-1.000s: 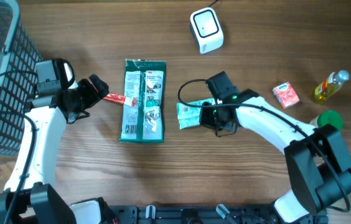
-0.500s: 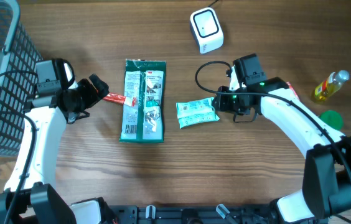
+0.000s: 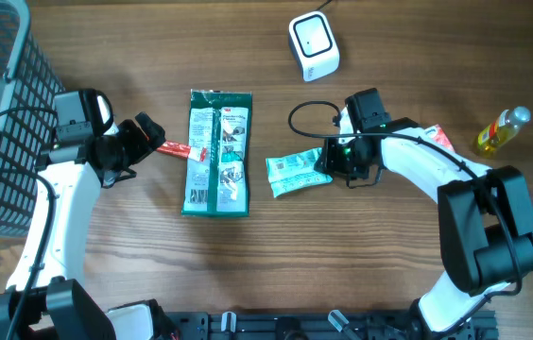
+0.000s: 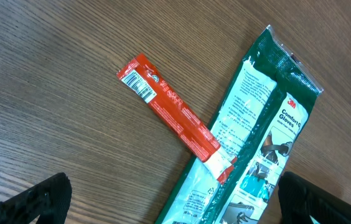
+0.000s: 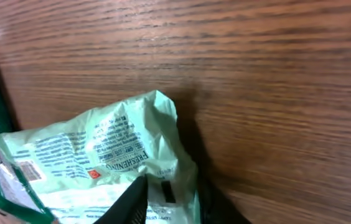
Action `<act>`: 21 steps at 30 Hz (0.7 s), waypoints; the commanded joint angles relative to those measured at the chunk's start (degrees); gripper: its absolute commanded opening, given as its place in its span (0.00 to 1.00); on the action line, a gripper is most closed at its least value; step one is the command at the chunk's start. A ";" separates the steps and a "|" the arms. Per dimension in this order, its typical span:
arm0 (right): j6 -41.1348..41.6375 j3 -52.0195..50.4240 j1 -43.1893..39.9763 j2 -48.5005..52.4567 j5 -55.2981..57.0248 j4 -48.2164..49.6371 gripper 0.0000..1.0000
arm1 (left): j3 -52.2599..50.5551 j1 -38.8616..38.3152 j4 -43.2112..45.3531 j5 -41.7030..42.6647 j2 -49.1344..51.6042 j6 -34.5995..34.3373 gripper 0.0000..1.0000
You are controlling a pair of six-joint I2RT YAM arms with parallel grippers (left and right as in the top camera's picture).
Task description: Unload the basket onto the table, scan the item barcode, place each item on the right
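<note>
One pale green crinkled plastic packet flat on wooden bench, just 3 o'clock of centre. Pinched at its 3 o'clock end by right gripper, jaws pressed narrowly onto the wrapper. Left gripper at 9 o'clock, jaws spread wide, gripping nothing, near thin red sachet. Sachet touching long green glove pack. White boxy scanner at 12 o'clock, well apart from packet. Yellow bottle at 3 o'clock. Grey mesh basket at 9 o'clock edge.

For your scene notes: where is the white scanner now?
Overhead view: the white scanner sits near the far edge, right of centre, beyond the pale green packet.
</note>
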 commanded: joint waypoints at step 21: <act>0.09 -7.76 2.14 -0.50 -2.69 9.77 0.04 | 0.57 0.04 0.15 0.26 -0.35 -0.31 1.00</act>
